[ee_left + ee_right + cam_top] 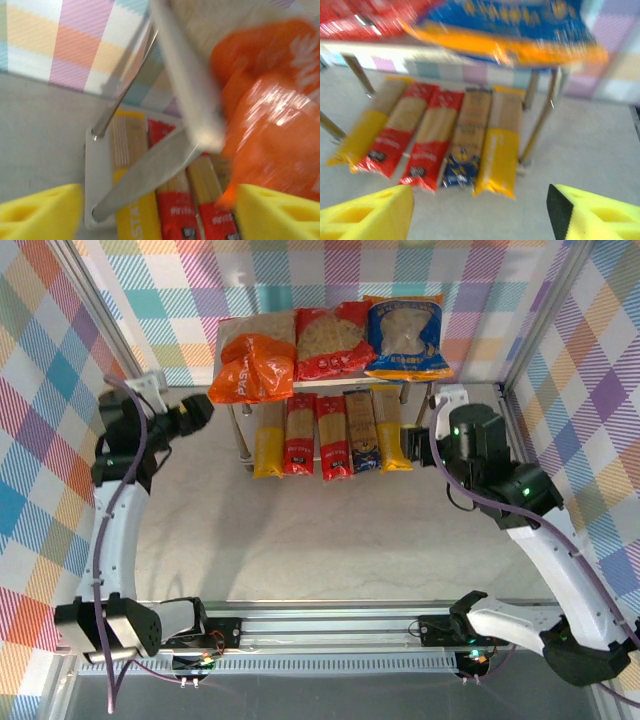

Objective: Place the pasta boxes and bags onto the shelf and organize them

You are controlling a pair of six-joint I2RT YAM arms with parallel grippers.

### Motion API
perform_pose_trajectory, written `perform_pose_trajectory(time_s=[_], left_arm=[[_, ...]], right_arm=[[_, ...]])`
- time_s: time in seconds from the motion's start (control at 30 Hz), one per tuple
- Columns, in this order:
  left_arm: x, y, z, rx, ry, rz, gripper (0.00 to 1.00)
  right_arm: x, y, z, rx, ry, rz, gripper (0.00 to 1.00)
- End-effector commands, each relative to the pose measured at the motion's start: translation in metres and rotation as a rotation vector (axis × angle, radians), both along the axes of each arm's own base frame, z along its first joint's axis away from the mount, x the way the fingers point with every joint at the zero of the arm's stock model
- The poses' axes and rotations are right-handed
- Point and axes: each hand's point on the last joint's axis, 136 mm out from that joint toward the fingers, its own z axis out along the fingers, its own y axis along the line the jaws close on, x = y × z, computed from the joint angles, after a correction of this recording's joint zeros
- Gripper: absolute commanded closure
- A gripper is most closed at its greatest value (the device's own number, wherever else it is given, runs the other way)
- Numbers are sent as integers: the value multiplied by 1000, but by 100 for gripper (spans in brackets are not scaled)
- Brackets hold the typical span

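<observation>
Gaping left end effector [157,214] and right end effector [480,216] near crinkly bags [333,340] atop flat metal shelf [190,90]

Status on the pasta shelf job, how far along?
Looks essentially done. The orange bag, red bag and blue bag sit on top of the shelf; five spaghetti packs lie side by side on its lower board. In hand: nothing; left gripper and right gripper are open. Left: perhaps straightening the orange bag, which overhangs the front edge.
</observation>
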Motion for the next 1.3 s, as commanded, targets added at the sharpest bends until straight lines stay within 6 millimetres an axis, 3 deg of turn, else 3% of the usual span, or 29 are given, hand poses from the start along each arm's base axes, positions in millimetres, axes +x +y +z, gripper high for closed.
perform_pose_trajectory(time_s=[0.0, 0.13, 0.23, 0.3, 0.6, 0.87, 1.27], left_arm=[[-13, -3, -31, -5, 15, -7, 0], [-33, 8, -74, 61, 58, 51, 0], [-39, 34, -102, 134, 71, 198, 0], [-40, 47, -119, 156, 85, 268, 0], [-11, 60, -206, 197, 91, 330, 0], [-1, 64, -217, 304, -40, 384, 0], [17, 8, -252, 467, -24, 162, 0]], right_arm=[[-10, -23, -30, 15, 78, -99, 25], [-11, -35, -61, 2, 145, -147, 13], [-8, -39, -78, 6, 172, -172, 0], [-5, -41, -84, 23, 178, -178, 1], [7, -51, -109, 56, 217, -216, 1], [17, -67, -139, 94, 268, -267, 1], [41, -73, -179, 161, 300, -340, 1]])
